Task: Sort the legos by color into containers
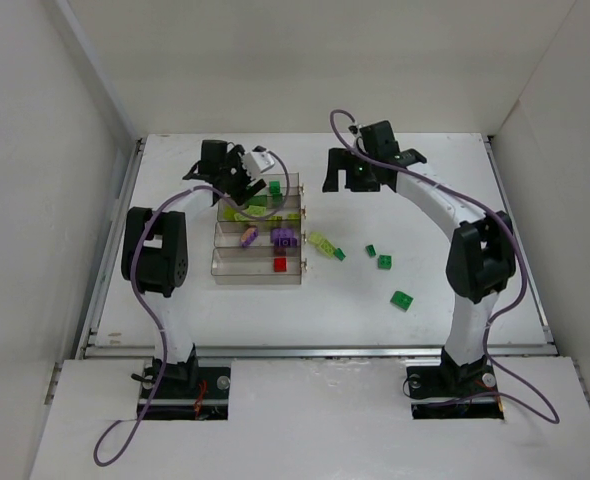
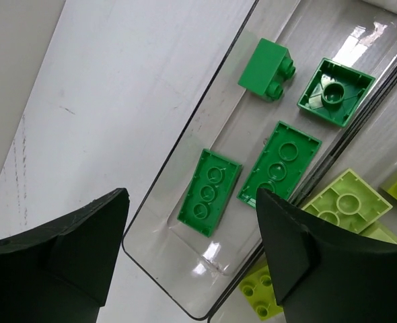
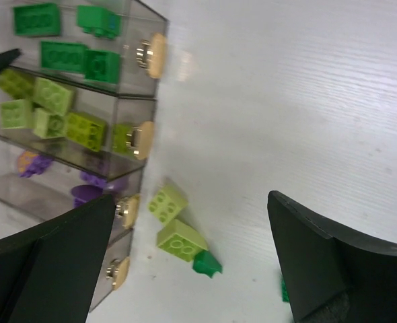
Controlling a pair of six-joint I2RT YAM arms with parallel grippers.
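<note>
**Tray**: four clear narrow bins joined side by side. It lies on the white surface left of centre, ahead of the left arm. A round tan knob sits on the right end wall of each bin.

**Contents, far bin to near bin:**
- Far bin: four green bricks. Three lie with their hollow undersides up and one lies on its side. All are apart from one another.
- Second bin: several yellow-green bricks, crowded together.
- Third bin: purple bricks, in two clusters.
- Near bin: one red brick, toward the right end.

**Outside the tray:**
- Two loose yellow-green bricks touch each other just beside the tray's right end.
- A small dark green piece rests against them.
- Three loose green bricks lie farther right on the surface, spread apart, well clear of the tray.

**Left end effector**: hangs above the far bin over the green bricks. Its fingers are spread and nothing is between them.

**Right end effector**: held over the surface to the right of the tray's far end. Its fingers are at full spread and empty. The loose yellow-green pair is visible below it.
</note>
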